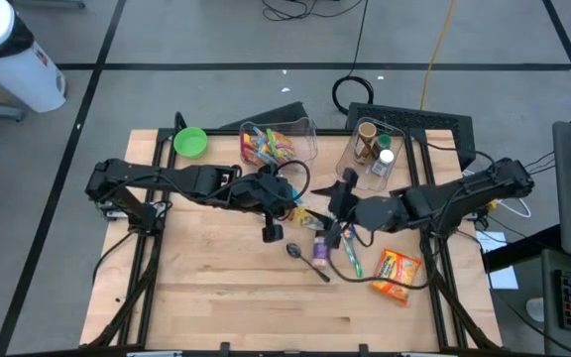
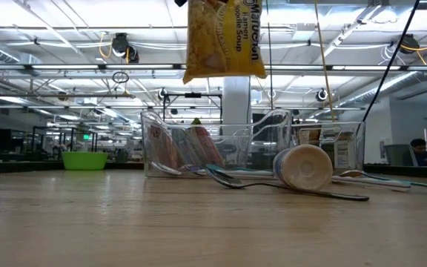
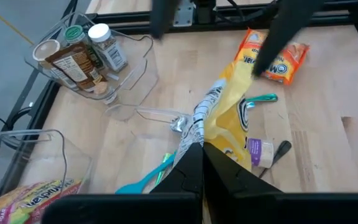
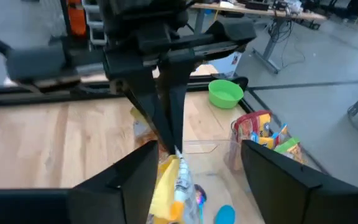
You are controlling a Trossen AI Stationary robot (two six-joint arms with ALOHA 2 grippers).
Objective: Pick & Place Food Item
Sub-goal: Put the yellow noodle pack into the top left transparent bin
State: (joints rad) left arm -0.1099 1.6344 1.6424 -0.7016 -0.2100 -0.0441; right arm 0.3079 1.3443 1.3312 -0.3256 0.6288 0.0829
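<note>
A yellow noodle-soup packet (image 2: 224,37) hangs high above the table; it also shows in the left wrist view (image 3: 225,106). My left gripper (image 1: 287,206) is shut on it over the middle of the table. My right gripper (image 1: 339,213) is open just to the right of it. Its two fingers (image 4: 135,174) stand wide apart on either side of the packet's upper part without visibly touching it. A second, orange noodle packet (image 1: 397,275) lies flat on the table at the front right. My left gripper pinches the packet's crimped top edge (image 3: 194,134) between its two shut fingers, coming from above and pointing down. The packet hangs below the fingers, lifted clear of the table.
A clear bin of snack packets (image 1: 278,144) and a clear bin of spice jars (image 1: 375,149) stand at the back, with a green bowl (image 1: 190,142) at the back left. A spoon (image 1: 305,260), a teal utensil (image 1: 350,256) and a small tipped jar (image 2: 302,167) lie below the grippers.
</note>
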